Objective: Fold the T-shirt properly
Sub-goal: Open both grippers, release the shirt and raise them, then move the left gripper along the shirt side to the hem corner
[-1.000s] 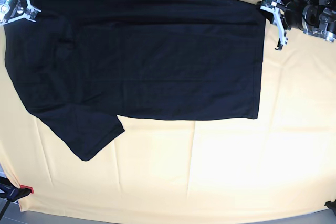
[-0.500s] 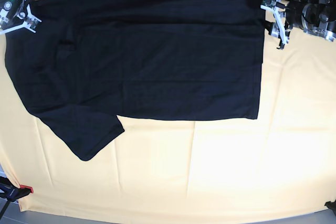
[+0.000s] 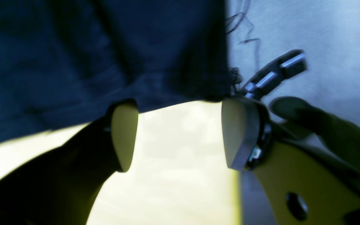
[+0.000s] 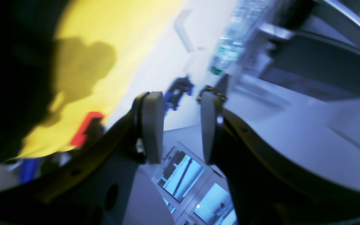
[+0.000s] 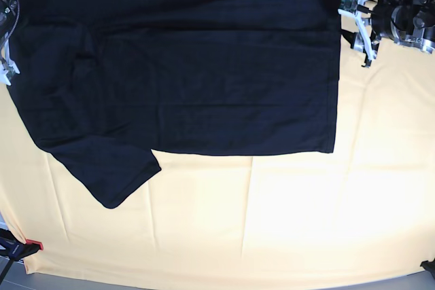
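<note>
T-shirt (image 5: 183, 66) flat on yellow counter (image 5: 285, 222), one sleeve out | left pincer (image 3: 177, 134) released beside hem | right pincer (image 4: 177, 128) parted, empty, off the counter's edge | risk: loose sleeve bunches, skewing next fold

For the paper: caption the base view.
Black T-shirt lies flat on yellow cloth; left gripper open beside its hem.

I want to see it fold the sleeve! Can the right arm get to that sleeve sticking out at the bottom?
Probably yes. The right gripper is open beside the T-shirt, and nothing lies over the sleeve.
</note>
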`<state>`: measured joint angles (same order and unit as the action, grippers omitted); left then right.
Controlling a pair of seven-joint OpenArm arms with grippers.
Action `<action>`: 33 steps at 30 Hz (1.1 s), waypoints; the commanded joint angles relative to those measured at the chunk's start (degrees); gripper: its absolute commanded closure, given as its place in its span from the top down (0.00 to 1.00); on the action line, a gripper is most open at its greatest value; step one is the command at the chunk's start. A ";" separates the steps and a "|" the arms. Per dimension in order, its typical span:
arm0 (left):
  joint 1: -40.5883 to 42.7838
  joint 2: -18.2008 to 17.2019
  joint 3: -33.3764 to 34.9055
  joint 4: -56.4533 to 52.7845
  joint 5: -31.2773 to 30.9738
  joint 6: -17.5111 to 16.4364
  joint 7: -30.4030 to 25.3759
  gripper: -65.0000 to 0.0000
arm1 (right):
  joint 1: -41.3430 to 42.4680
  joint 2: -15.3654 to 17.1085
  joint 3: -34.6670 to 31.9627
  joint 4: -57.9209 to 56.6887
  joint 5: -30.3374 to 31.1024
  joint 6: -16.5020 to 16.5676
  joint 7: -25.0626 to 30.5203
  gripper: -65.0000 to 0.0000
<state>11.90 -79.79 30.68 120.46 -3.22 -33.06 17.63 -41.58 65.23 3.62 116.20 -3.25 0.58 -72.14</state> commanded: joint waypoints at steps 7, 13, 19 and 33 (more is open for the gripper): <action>-2.49 -0.96 -0.74 1.18 1.27 11.21 2.58 0.65 | 0.61 1.27 0.90 0.44 -1.49 -1.27 2.14 0.35; -8.94 2.21 -0.74 1.16 5.97 38.05 8.59 0.65 | 0.59 -0.20 0.90 0.44 -1.05 -1.27 2.58 0.35; -13.88 9.46 -0.83 -1.64 15.87 56.76 12.48 0.65 | 0.61 -5.77 0.90 0.44 1.29 -0.85 3.19 0.35; -15.58 42.82 -36.00 -26.53 -15.04 42.86 11.15 0.65 | 0.61 -10.60 0.90 0.44 1.05 -0.76 3.61 0.35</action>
<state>-2.70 -35.64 -5.10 93.03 -19.29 8.73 30.28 -41.12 53.47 3.81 116.18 -0.69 0.21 -68.31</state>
